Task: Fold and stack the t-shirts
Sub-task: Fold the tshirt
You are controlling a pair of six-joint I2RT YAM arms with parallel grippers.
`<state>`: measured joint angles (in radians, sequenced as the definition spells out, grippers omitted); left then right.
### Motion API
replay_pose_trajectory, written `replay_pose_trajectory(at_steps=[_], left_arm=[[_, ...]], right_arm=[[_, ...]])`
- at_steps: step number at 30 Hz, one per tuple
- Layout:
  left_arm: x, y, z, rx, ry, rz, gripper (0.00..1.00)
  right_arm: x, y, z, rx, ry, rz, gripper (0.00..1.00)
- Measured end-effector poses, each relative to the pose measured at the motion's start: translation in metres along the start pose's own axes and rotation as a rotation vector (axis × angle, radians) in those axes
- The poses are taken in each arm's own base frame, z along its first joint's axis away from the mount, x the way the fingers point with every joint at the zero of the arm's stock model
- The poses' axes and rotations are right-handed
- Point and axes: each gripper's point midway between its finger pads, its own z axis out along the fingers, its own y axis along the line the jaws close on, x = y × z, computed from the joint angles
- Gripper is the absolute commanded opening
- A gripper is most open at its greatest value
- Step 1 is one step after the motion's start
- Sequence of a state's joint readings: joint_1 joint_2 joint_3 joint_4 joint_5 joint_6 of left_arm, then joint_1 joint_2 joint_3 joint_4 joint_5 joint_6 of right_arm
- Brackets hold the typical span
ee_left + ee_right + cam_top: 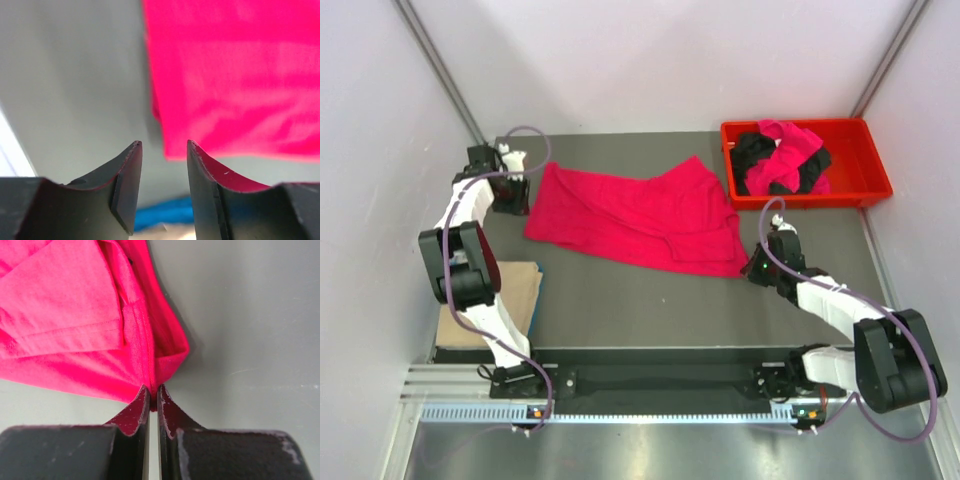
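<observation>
A magenta-pink t-shirt [640, 215] lies spread across the middle of the dark table. My right gripper [757, 268] sits at its near right corner. In the right wrist view the jaws [154, 389] are shut on a fold of that pink t-shirt [75, 330]. My left gripper [515, 195] hovers at the shirt's far left edge. Seen from the left wrist, it [164, 146] is open with nothing between the fingers, and the pink t-shirt [240, 75] lies just beyond the tips. A folded tan t-shirt [520, 290] rests at the near left, partly hidden by the left arm.
A red plastic tray [865, 185] at the far right holds a tangle of a black t-shirt [755, 160] and another pink t-shirt [790, 140]. White walls close in the table on the left, the back and the right. The arm bases stand on a rail [650, 385] at the near edge.
</observation>
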<state>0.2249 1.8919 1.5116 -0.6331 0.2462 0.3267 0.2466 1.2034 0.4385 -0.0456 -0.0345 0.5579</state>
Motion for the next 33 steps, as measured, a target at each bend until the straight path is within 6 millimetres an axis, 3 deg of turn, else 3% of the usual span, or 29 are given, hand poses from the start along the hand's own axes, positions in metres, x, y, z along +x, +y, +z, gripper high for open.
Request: replay_pose_trajectory(at_steps=[2, 5, 8, 11, 15, 16, 17, 24, 33], left_arm=[[0.026, -0.009, -0.003, 0.016, 0.048, 0.037, 0.48], [0.055, -0.018, 0.009, 0.041, 0.118, 0.063, 0.49], [0.072, -0.019, 0.025, 0.054, 0.169, 0.068, 0.49], [0.078, -0.018, 0.036, 0.059, 0.189, 0.063, 0.41], [0.074, -0.019, 0.036, 0.072, 0.176, 0.063, 0.21], [0.075, -0.021, 0.035, 0.08, 0.181, 0.062, 0.07], [0.077, -0.023, 0.035, 0.09, 0.187, 0.062, 0.0], [0.095, -0.027, 0.025, 0.125, 0.263, 0.087, 0.0], [0.111, 0.009, -0.015, 0.095, 0.373, 0.118, 0.0]], right_arm=[[-0.001, 0.0, -0.001, -0.003, -0.004, -0.009, 0.0], [-0.002, 0.0, -0.001, -0.004, -0.007, -0.018, 0.0], [-0.002, 0.0, -0.001, -0.005, -0.007, -0.025, 0.0], [-0.002, 0.0, -0.001, -0.005, -0.007, -0.025, 0.0], [-0.002, 0.0, -0.001, -0.006, -0.008, -0.025, 0.0], [-0.003, 0.001, -0.002, -0.007, -0.011, -0.026, 0.0], [-0.003, 0.001, -0.002, -0.008, -0.013, -0.026, 0.0], [-0.005, 0.0, -0.003, -0.004, -0.022, -0.038, 0.0], [0.0, -0.005, -0.004, 0.014, 0.0, -0.066, 0.0]])
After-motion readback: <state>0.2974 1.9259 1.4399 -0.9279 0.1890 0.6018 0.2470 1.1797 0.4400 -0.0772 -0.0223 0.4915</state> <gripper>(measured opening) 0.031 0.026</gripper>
